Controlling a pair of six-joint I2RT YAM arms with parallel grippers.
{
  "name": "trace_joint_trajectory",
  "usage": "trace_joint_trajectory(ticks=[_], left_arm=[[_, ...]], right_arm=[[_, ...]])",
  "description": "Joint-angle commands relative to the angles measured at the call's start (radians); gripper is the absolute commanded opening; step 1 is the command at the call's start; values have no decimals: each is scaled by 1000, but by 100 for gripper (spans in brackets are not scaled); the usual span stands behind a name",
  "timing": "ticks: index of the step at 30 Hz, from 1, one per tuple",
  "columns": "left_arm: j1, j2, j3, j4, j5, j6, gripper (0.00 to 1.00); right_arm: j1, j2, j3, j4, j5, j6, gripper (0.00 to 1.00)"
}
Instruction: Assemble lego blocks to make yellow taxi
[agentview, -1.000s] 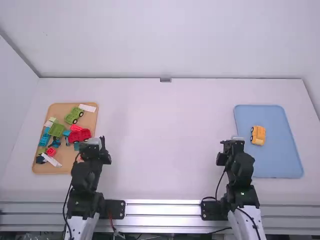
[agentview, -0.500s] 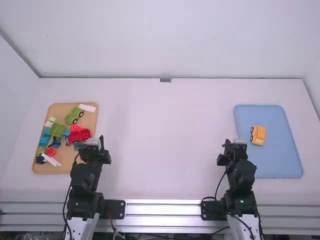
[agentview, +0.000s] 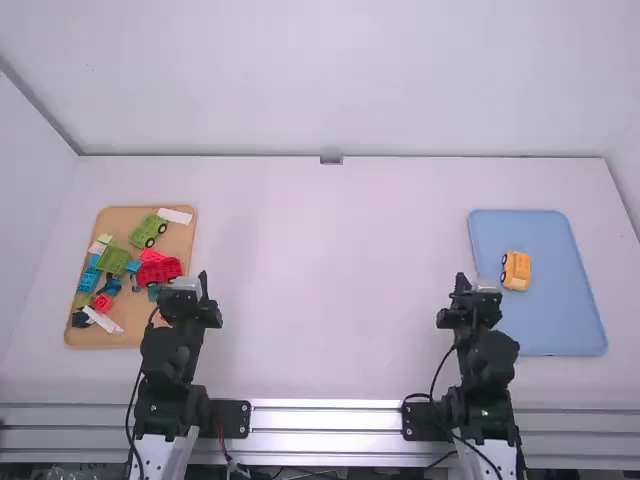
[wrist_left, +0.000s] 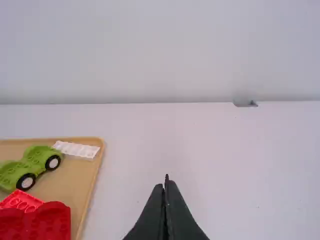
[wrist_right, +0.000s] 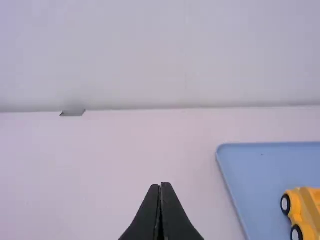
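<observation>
1. Tabletop (agentview: 330, 260) in white is spread across the middle of the high view, backed by a white wall (agentview: 330, 80); its far edge is marked by a small grey fitting (agentview: 331, 160).
2. Side walls are seen at left and right, and metal rails (agentview: 325, 428) are laid along the bottom.
3. At left, a tan tray (agentview: 125, 338) is heaped with green, red, blue and white blocks (agentview: 112, 261).
4. At right, a yellow block car (agentview: 517, 270) is set on a blue tray (agentview: 560, 330), near its left side.
5. Left gripper (agentview: 203, 283), lower left, is held empty, fingers pressed together.
6. Right gripper (agentview: 461, 284), lower right, just beside the blue tray, is likewise closed on nothing.
</observation>
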Motion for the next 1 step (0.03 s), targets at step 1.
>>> trace_joint_trajectory(ticks=[1], left_arm=[[3,-8,-8,-8,7,-6,0]], right_arm=[[2,-16,-11,-6,1,3,0]])
